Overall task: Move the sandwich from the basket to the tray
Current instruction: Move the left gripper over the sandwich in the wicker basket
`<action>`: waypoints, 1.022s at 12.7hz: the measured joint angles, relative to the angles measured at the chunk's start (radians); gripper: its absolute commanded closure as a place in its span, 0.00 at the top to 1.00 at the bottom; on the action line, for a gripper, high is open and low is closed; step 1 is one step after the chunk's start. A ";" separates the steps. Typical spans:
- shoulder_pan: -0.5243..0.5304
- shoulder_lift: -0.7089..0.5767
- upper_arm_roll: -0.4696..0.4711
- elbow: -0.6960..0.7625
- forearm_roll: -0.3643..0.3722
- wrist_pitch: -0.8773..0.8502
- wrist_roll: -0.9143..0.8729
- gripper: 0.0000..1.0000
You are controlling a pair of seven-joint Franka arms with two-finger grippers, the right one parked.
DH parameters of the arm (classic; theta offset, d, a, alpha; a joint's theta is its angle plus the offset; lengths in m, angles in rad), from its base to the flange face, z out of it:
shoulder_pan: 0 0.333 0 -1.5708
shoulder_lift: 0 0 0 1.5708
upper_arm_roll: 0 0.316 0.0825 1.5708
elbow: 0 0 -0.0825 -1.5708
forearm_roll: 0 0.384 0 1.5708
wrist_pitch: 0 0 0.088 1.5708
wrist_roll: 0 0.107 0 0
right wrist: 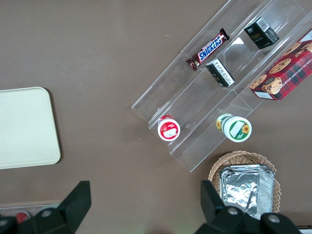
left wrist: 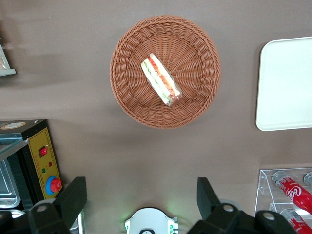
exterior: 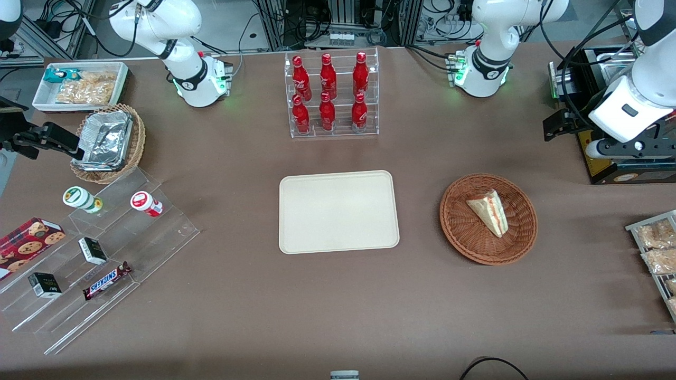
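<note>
**Sandwich waiting in the wicker basket, gripper parked high with fingers spread**

From the front, the sandwich [exterior: 489, 211] lies on its side in the reddish-brown wicker basket [exterior: 488, 219], a pale bread wedge with its red-orange filling edge showing along its right side. The cream tray [exterior: 338, 211] sits beside the basket, a strip of brown tablecloth between them, and it is bare. The left arm's gripper [exterior: 567, 125] hangs well above the table at the working arm's end, near a black-and-yellow appliance [exterior: 623, 153], nowhere close to the basket yet

From the left wrist camera, the two dark fingers [left wrist: 73, 200] stand wide apart with nothing between them. Looking straight down, the sandwich [left wrist: 161, 79] lies diagonally across the basket's [left wrist: 126, 102] woven floor, green and red layers showing along its cut face, with what looks like clear wrap glinting at one end. A corner of the tray [left wrist: 285, 83] shows too

I'd judge it light and soft: the bread will squash under a hard pinch, and any wrap could make it slippery. The sensible hold seems across the short width, on the two flat bread faces near the middle of the wedge, closing gently

The right wrist camera shows the tray's corner [right wrist: 27, 129], a clear snack shelf [right wrist: 219, 87] and a foil pan in another basket; no sandwich there
</note>
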 measured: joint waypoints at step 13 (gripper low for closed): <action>-0.003 0.136 0.000 -0.308 -0.010 0.428 0.002 1.00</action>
